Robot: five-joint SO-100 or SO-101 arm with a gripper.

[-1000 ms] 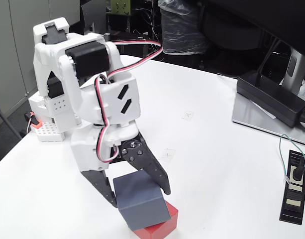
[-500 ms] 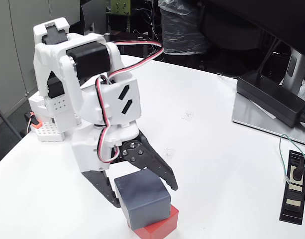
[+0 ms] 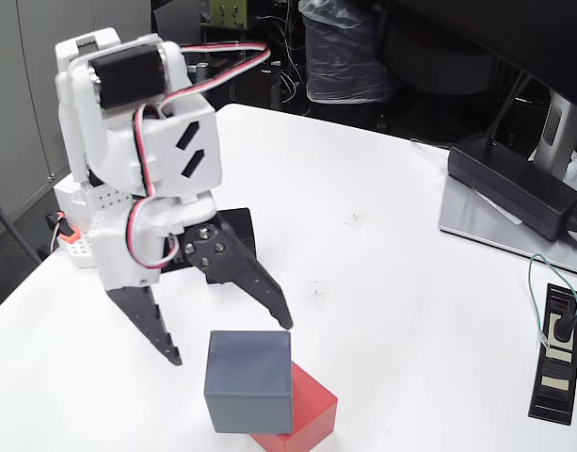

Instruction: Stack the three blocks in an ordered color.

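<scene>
Tool (image 3: 232, 341): two dark fingers spread wide apart, holding nothing, hanging just above and left of the stacked blocks.
Blue-grey block (image 3: 248, 381): sits on top of the red block, near the front edge of the tabletop (image 3: 401, 282).
Red block (image 3: 307, 414): lies flat on the tabletop, partly covered by the blue-grey block.
Black block (image 3: 233, 229): partly hidden behind the tool's fingers, toward the tabletop's left edge.

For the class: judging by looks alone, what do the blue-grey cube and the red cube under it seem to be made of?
Blue-grey cube: probably matte plastic, perhaps printed; flat, even faces without glare. Red cube: likely the same, with dull uniform colour and crisp edges. Wood or foam cannot be ruled out.
</scene>
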